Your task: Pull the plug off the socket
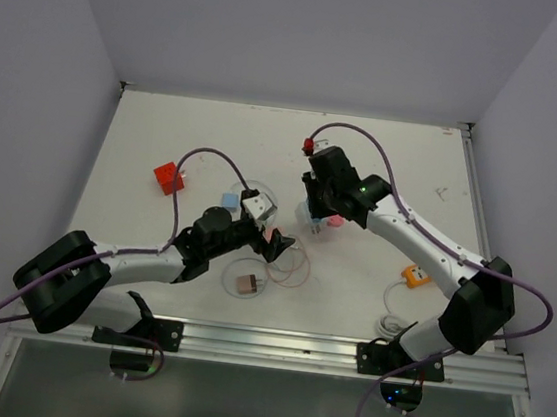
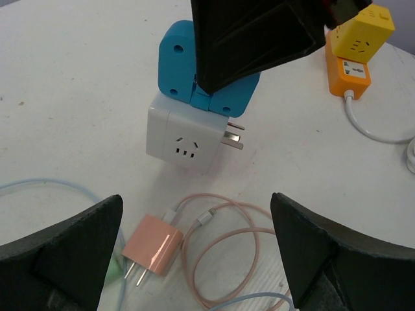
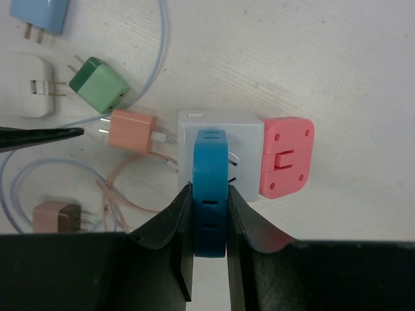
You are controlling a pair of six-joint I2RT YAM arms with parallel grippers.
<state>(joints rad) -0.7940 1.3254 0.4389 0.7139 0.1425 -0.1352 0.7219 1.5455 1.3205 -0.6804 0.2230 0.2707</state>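
**Right pincer on blue plug; left pincer open beside socket**

The right gripper (image 3: 209, 192) is clamped on the flat blue plastic plug (image 3: 210, 152), one finger on each broad face. The plug stands seated in the white cube-shaped multi-socket (image 3: 241, 129). This cross-face hold looks chosen so that a pull runs straight out along the prongs.

The cube hangs above the middle of the white table (image 1: 167, 125). A pink square plug (image 3: 287, 157) sits on another of its sides, and its own metal prongs jut from one face.

The left gripper (image 2: 196, 210) hangs with jaws spread wide, near the cube and touching nothing. It is probably placed to brace the cube, which nothing pins down yet.

Blue plug: rounded corners, slotted narrow edge, hard smooth shell. In the left wrist view it sits flush on the cube.

A peach wall charger (image 2: 154, 245) with a coiled pink cable lies loose nearby.
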